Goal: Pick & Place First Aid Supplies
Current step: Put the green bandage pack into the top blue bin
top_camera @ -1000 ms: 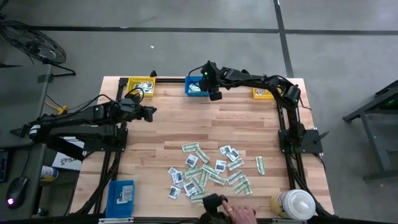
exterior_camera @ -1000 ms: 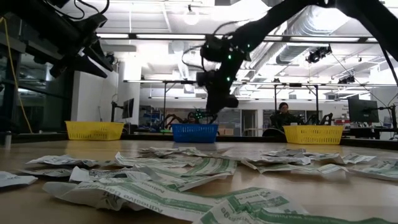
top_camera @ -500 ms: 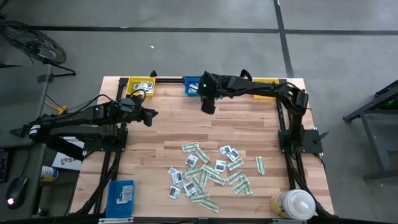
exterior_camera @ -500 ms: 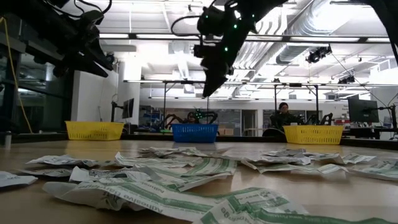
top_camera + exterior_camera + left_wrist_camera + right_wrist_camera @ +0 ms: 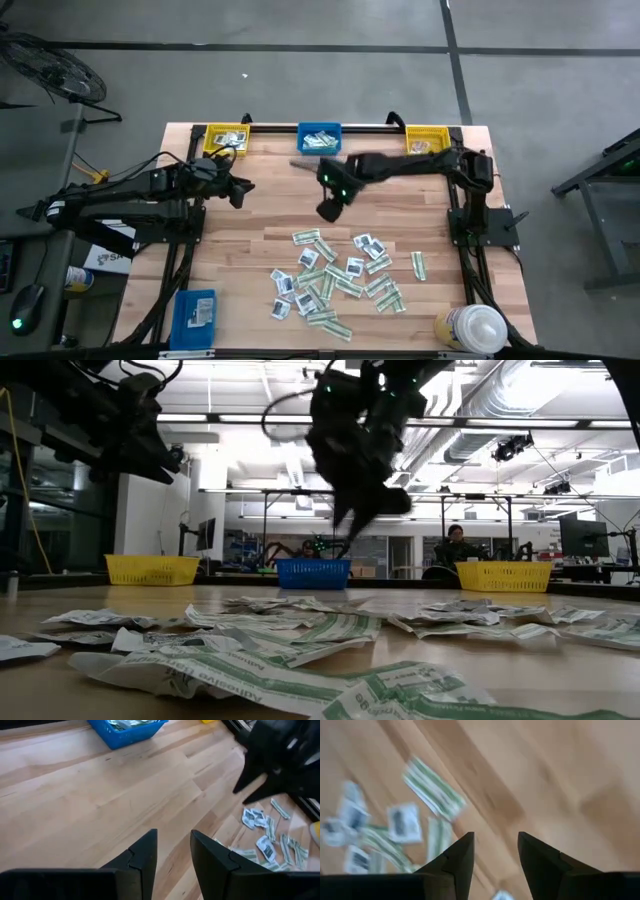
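Observation:
The first aid supplies (image 5: 340, 278) are a scatter of small white and green-and-white paper packets lying flat on the near middle of the wooden table; they also show in the low view (image 5: 300, 630). My right gripper (image 5: 328, 208) hangs open and tipped down over bare wood just far of the scatter, with nothing between its fingers (image 5: 495, 845). In its wrist view, packets (image 5: 432, 795) lie ahead of the fingers. My left gripper (image 5: 238, 190) is held open above the table's left part, holding nothing (image 5: 172, 850).
Along the far edge stand a yellow bin (image 5: 225, 137), a blue bin (image 5: 319, 138) with packets in it, and another yellow bin (image 5: 425, 143). A blue bin (image 5: 195, 315) sits at the near left corner and a white-capped bottle (image 5: 475, 328) at the near right.
My right gripper has swung from over the far blue bin toward the table's near edge, stopping just short of the packet scatter, and has rolled about its own line. A person's hand at the near edge has withdrawn. The packets lie as before.

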